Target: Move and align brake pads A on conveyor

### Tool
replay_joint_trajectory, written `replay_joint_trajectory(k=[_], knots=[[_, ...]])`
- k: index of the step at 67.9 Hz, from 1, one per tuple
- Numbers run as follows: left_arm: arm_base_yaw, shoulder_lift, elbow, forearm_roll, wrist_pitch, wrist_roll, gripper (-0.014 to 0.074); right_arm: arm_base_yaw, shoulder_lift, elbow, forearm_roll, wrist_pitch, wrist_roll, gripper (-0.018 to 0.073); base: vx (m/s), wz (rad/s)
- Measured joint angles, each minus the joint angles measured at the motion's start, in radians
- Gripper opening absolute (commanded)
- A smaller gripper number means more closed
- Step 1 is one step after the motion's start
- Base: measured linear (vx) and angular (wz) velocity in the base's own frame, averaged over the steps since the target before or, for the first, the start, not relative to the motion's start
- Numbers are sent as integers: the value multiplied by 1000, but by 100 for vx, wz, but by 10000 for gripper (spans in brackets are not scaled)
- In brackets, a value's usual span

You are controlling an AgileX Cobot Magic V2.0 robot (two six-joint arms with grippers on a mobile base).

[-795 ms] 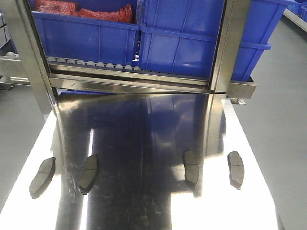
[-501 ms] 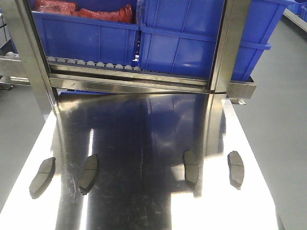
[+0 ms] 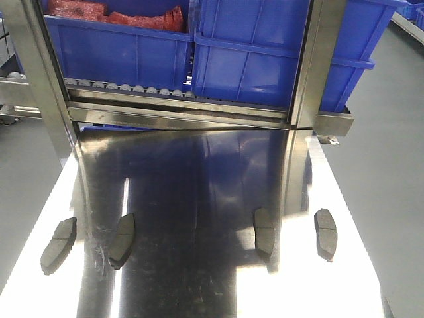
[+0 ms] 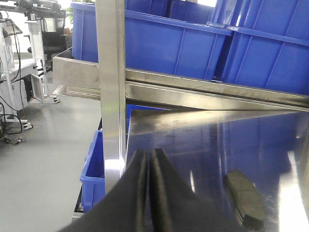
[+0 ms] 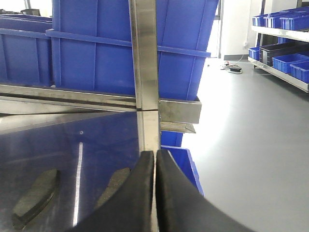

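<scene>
Several brake pads A lie flat on a shiny steel tabletop (image 3: 199, 179). Two are near its left side (image 3: 58, 245) (image 3: 122, 240) and two near its right side (image 3: 264, 232) (image 3: 325, 233). Neither gripper appears in the front view. In the left wrist view my left gripper (image 4: 149, 152) is shut with nothing in it, above the table's left edge; one pad (image 4: 245, 198) lies to its right. My right gripper (image 5: 155, 153) is also shut and empty, over the table's right edge, with two pads (image 5: 36, 197) (image 5: 113, 186) to its left. The conveyor is in view.
A roller rack (image 3: 132, 89) with blue bins (image 3: 258, 59) stands at the table's far end, carried by steel posts (image 3: 43, 86) (image 3: 311, 66). Red parts (image 3: 112, 13) fill the left bin. Grey floor (image 3: 384, 172) lies on both sides. Another blue bin (image 4: 94, 164) sits below the table.
</scene>
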Motion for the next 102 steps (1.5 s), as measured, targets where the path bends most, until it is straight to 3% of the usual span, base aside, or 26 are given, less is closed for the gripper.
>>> replay_joint_trajectory(k=[41,58,78,102], knots=[[0,0,0,3,-15,13,-6,0,0,0,0,0,0,-11,0,0],[0,0,-8,1,-191,16,-6,0,0,0,0,0,0,-11,0,0],[0,118,-271,0,-6,16,-6,0,0,0,0,0,0,-11,0,0],[0,493,-534,-12,481,11,-6,0,0,0,0,0,0,-11,0,0]])
